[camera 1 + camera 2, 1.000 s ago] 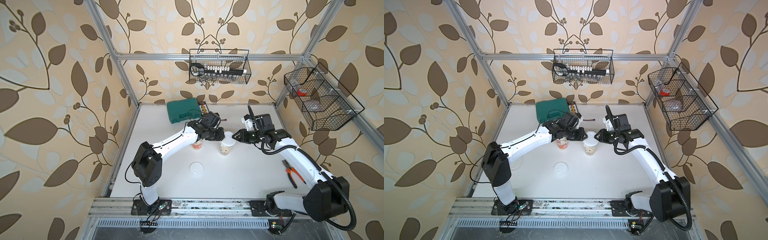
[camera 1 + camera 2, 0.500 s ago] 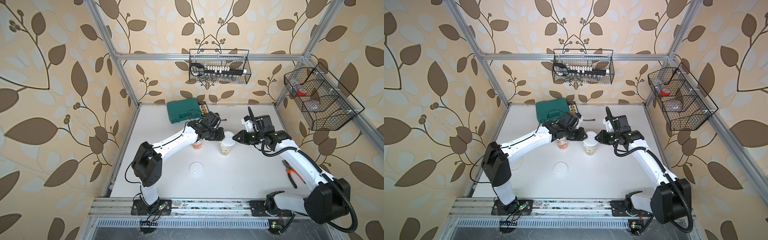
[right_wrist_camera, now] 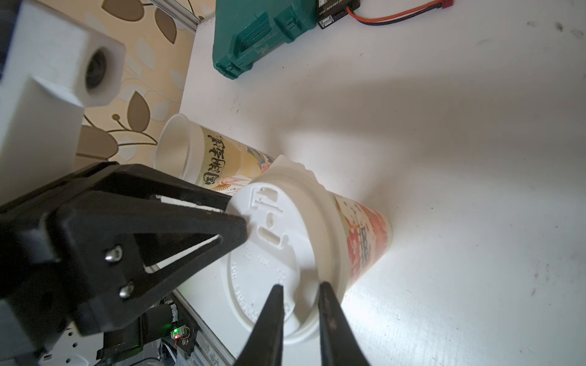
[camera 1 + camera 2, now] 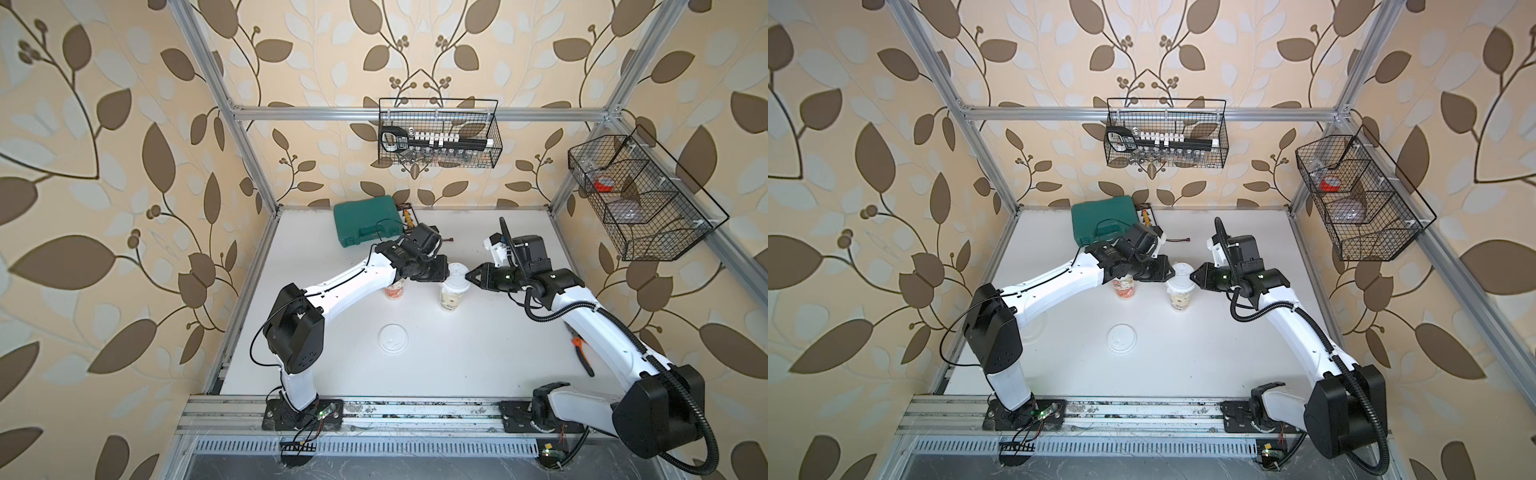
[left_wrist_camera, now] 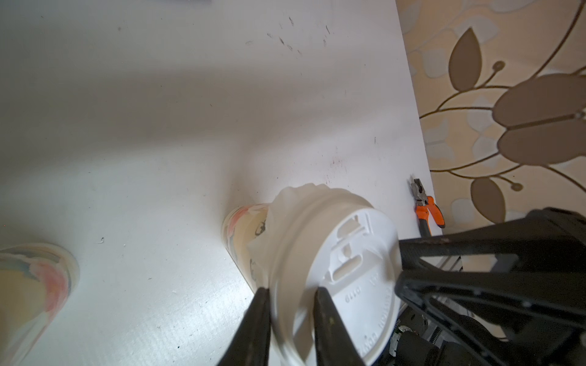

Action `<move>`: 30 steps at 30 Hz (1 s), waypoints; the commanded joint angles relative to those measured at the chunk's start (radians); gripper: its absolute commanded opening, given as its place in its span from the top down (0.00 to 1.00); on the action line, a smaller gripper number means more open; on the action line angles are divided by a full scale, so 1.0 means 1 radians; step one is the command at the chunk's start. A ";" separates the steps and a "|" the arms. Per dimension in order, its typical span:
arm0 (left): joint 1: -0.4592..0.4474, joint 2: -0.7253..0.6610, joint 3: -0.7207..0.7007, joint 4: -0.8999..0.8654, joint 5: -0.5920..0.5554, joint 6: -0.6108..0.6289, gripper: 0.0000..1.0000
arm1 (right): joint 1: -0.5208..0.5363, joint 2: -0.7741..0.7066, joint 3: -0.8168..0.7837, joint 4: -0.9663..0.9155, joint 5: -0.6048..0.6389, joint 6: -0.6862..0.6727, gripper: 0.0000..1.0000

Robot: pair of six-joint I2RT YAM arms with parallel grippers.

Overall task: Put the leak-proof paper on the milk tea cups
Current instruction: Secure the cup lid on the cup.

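Left pincer (image 5: 291, 291) is closed to a narrow gap with the rim of the white lid (image 5: 348, 269) between its fingers. The right pincer (image 3: 301, 285) grips the opposite edge of the same rim in the same way. The lid sits on the lidded milk tea cup (image 3: 364, 240), which stands upright on the worktop (image 4: 457, 365). The leak-proof paper (image 5: 298, 195) is trapped between lid and cup mouth, its crinkled edge sticking out below the lid's skirt. The open milk tea cup (image 3: 203, 152) stands just beside it, on the left arm's side. A spare lid (image 4: 392, 338) lies flat nearer the arm bases, and orange-handled pliers (image 5: 428, 209) lie at the worktop's edge.
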 commanded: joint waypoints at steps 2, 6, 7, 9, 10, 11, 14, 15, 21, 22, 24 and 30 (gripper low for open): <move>-0.020 0.070 -0.054 -0.165 -0.045 0.008 0.75 | 0.016 0.023 -0.022 -0.112 0.019 0.001 0.75; -0.020 0.070 -0.047 -0.169 -0.043 0.010 0.75 | 0.021 0.011 0.059 -0.140 0.059 -0.023 0.70; -0.021 0.071 -0.045 -0.171 -0.043 0.011 0.75 | 0.021 0.008 0.078 -0.149 0.075 -0.030 0.68; -0.022 0.072 -0.042 -0.171 -0.044 0.010 0.75 | 0.021 0.011 0.108 -0.165 0.104 -0.045 0.65; -0.022 0.071 -0.040 -0.172 -0.045 0.009 0.76 | 0.021 0.014 0.120 -0.166 0.122 -0.051 0.65; -0.022 0.071 -0.040 -0.171 -0.045 0.011 0.75 | 0.021 0.019 0.130 -0.165 0.130 -0.056 0.65; -0.022 0.073 -0.036 -0.174 -0.044 0.013 0.75 | 0.022 0.053 0.165 -0.162 0.123 -0.065 0.64; -0.022 0.073 -0.034 -0.176 -0.045 0.013 0.75 | 0.021 0.065 0.172 -0.154 0.115 -0.064 0.64; -0.022 0.074 -0.033 -0.177 -0.045 0.016 0.75 | 0.021 0.136 0.226 -0.110 0.091 -0.050 0.67; -0.022 0.076 -0.030 -0.179 -0.044 0.016 0.76 | 0.021 0.149 0.234 -0.106 0.085 -0.049 0.67; -0.022 0.075 -0.028 -0.181 -0.045 0.016 0.75 | 0.021 0.175 0.245 -0.097 0.068 -0.046 0.68; -0.023 0.079 -0.028 -0.181 -0.043 0.017 0.75 | 0.022 0.206 0.248 -0.078 0.050 -0.040 0.71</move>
